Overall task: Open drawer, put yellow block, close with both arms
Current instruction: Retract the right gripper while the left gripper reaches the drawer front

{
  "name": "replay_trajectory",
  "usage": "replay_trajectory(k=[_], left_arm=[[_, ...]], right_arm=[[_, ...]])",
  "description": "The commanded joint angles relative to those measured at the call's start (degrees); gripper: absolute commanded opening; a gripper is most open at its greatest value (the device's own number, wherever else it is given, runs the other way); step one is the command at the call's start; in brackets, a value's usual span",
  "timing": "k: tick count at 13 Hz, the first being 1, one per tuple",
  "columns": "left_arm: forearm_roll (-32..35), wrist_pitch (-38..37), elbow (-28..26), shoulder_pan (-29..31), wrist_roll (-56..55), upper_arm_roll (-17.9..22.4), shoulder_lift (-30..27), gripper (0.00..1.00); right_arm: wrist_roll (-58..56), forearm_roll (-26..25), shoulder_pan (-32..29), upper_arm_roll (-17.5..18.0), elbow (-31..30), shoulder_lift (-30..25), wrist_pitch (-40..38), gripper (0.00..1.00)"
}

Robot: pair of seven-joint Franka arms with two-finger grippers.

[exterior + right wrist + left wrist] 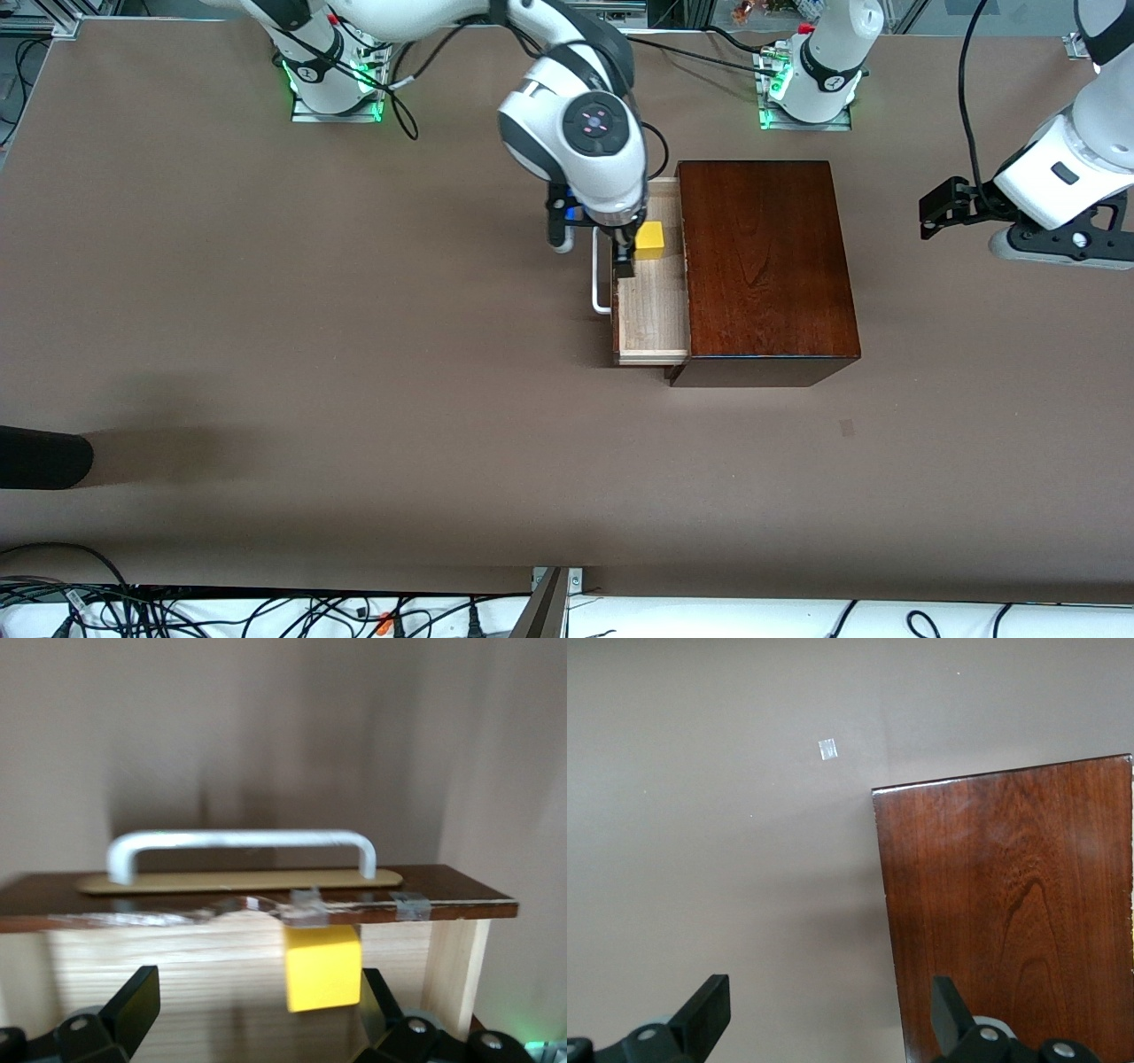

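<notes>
The yellow block [650, 239] lies in the open drawer [654, 306], under the spread right gripper [625, 257]. It should be lifted straight clear. The left gripper [941, 207] waits, spread, beside the box [762, 266].

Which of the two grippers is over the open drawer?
The right gripper: it hangs open over the drawer, beside the yellow block lying in it. The left gripper waits open over bare table, past the wooden box.

You are looking at a brown surface [354, 354]; a black object [40, 456] is poking in at its right-arm edge, cables [221, 611] lying along the near edge.
</notes>
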Motion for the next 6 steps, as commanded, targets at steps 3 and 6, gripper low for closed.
replay_trajectory(k=[3, 6], left_arm=[[-1.0, -2.8, 1.8, -5.7, 1.0, -0.1, 2.7, 1.00], [-1.3, -2.8, 1.6, -13.6, 8.4, -0.1, 4.8, 1.00]], right_arm=[[-19.8, 0.4, -7.5, 0.2, -0.3, -7.9, -11.0, 1.00], [-44.0, 0.9, -15.0, 0.1, -1.0, -11.6, -21.0, 1.00]])
